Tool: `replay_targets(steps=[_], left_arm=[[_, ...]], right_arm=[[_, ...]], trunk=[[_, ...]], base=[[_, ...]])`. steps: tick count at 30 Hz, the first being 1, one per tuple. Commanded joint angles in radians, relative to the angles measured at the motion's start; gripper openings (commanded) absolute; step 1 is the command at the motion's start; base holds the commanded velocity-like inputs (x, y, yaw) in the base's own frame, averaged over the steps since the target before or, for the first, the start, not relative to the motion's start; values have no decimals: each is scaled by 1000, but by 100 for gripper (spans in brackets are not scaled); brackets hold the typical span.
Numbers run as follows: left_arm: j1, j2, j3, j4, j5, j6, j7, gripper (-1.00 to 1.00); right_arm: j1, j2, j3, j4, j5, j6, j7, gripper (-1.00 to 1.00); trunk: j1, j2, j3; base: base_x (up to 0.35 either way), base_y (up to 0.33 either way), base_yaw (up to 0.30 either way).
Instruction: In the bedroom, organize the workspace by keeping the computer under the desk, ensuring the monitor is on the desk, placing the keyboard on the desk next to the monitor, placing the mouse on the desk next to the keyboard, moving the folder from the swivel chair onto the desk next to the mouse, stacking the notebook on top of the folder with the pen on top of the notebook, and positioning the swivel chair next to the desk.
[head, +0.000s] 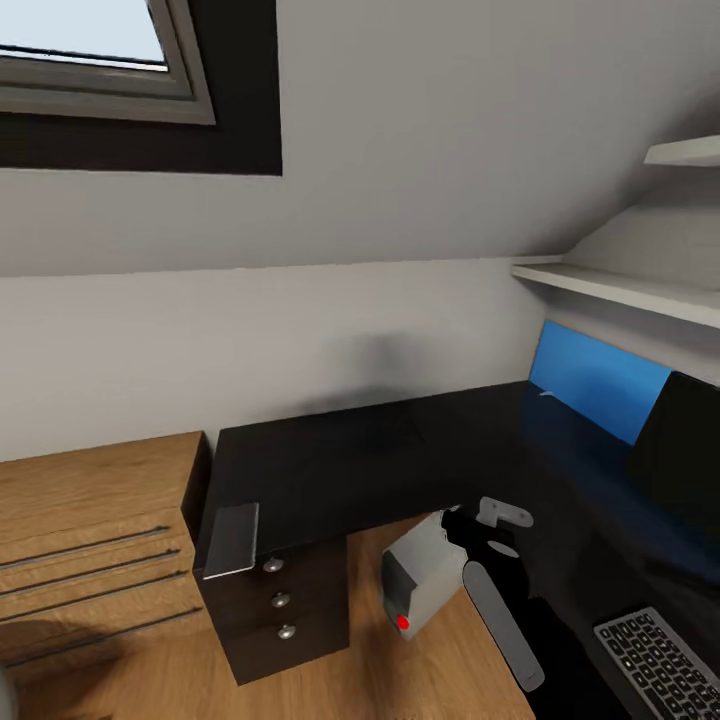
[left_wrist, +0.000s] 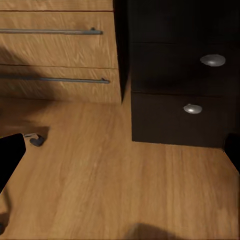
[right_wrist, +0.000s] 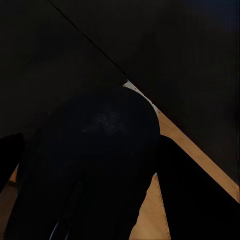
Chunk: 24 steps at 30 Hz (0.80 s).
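**Black desk in the corner, grey computer tipped at its edge**

The head view looked down on the L-shaped desk (head: 340, 460), its glossy black top running along a pale wall beneath a sloped ceiling. A dark drawer unit (head: 285, 610) with three round metal knobs stood under the near corner, and a light wooden chest (head: 95, 545) with thin bar handles sat just beside it. The floor (head: 400, 680) was warm wood grain.

The computer (head: 420, 580), a small light-grey box with a red dot on its front, was tilted at the desk's inner edge, over the floor. The right arm (head: 500, 610), grey and black, lay across it; whether its fingers were clamped on the box or loose could not be told, and the right wrist view was too dark to settle it.

Against the right-hand wall leaned a flat bright-blue panel (head: 600, 385), with a dark flat panel (head: 680, 455) beside it. The keyboard (head: 660, 665), slim with black keys, lay on the desk at the near right. White shelves (head: 620, 285) hung above.

The left wrist view showed the floor, the chest's drawers and two of the knobs; the state of the left fingers could not be told.
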Motion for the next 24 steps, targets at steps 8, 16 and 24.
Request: replay_targets(steps=[8,16,24], left_arm=[[50,50,-11,1,0,-5,0,100],[59,53,-14,1,-1,1,-1,100],[59,52,-14,1,-1,7,0,100]], right_arm=[[-2,-1,4,0,-8,1,-9,-100],[-1,0,6,1,-13,1,-7,-100],[-2,0,7,1,-14,1,-9,-100]], trunk=[[1,-2,-3],[1,-2,-4],[1,-2,-4]], base=[[0,0,-276],[0,0,-96],[0,0,-4]])
